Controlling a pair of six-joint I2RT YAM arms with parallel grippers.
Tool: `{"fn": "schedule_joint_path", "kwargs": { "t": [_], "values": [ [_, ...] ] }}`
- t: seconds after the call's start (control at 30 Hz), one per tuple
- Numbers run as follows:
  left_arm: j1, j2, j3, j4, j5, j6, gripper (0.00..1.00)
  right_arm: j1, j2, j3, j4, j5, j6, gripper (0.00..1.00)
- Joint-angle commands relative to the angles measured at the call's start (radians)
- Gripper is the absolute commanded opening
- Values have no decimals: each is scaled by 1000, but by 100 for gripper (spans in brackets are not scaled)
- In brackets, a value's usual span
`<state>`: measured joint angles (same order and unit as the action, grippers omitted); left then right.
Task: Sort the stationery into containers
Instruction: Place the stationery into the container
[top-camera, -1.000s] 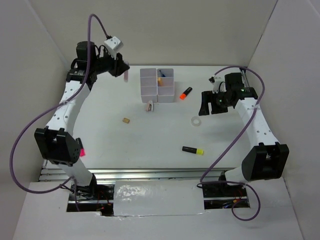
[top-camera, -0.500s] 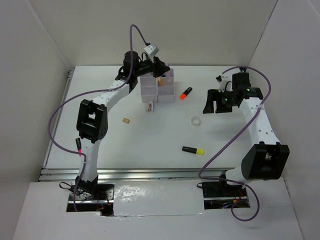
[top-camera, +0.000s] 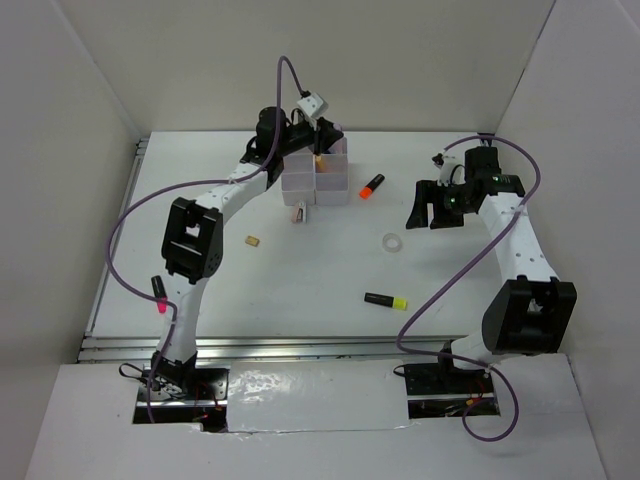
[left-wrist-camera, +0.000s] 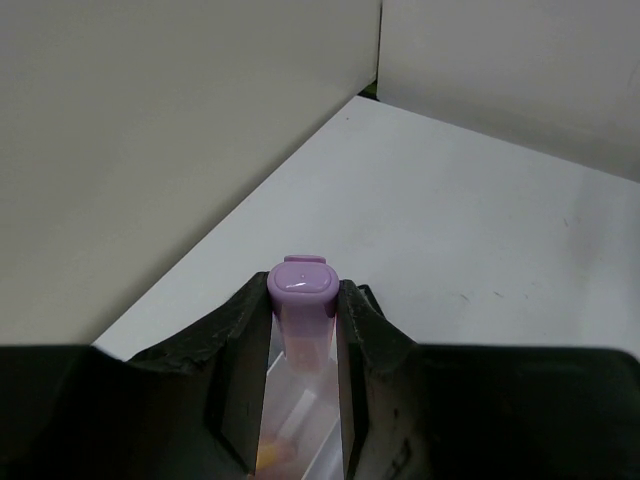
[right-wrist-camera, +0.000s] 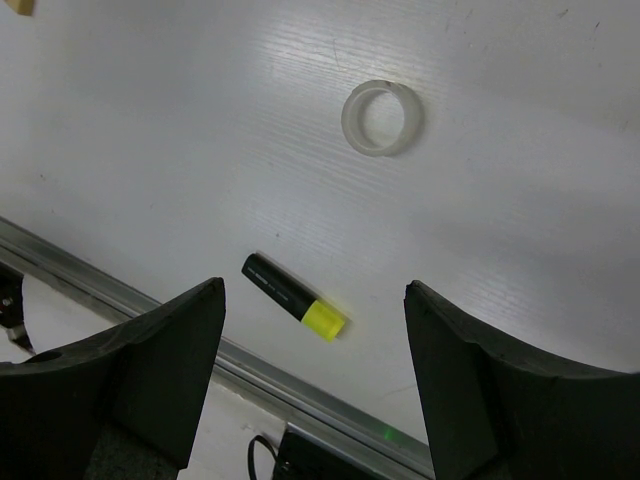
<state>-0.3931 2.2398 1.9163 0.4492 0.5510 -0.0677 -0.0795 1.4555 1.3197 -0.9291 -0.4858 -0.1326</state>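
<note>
My left gripper (left-wrist-camera: 301, 300) is shut on a pink marker (left-wrist-camera: 301, 282) with a lilac cap, held above the containers (top-camera: 300, 181), a white grid of small bins at the back centre. In the top view that gripper (top-camera: 322, 138) hangs over the grid's rear right bin, behind the one where something orange stands. My right gripper (top-camera: 432, 207) hovers open and empty at the right. Below it lie a yellow-and-black highlighter (right-wrist-camera: 294, 297) and a clear tape ring (right-wrist-camera: 380, 117). An orange highlighter (top-camera: 371, 185) lies right of the bins, another pink marker (top-camera: 299, 212) lies in front of them, and a tan eraser (top-camera: 253, 240) sits further left.
White walls close in the table on the left, back and right. A metal rail (top-camera: 280, 345) runs along the near edge. A pink-and-black marker (top-camera: 158, 293) lies by the left arm's lower link. Purple cables loop off both arms.
The left arm has swung from the back left corner to above the containers, carrying the pink marker. The right arm has barely shifted.
</note>
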Motion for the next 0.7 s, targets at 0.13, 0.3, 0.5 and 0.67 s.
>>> {"fn": "schedule_joint_path", "kwargs": {
  "t": [0.13, 0.3, 0.5, 0.67],
  "values": [
    [5, 43, 33, 31, -29, 112, 3, -9, -3, -1, 47, -16, -13, 79],
    [3, 63, 41, 17, -45, 109, 18, -8, -9, 6, 46, -11, -9, 79],
    [5, 31, 0, 26, -71, 85, 51, -5, -14, 12, 46, -16, 2, 79],
    [11, -97, -89, 28, -123, 14, 54, 1, -35, 16, 41, -16, 13, 78]
  ]
}}
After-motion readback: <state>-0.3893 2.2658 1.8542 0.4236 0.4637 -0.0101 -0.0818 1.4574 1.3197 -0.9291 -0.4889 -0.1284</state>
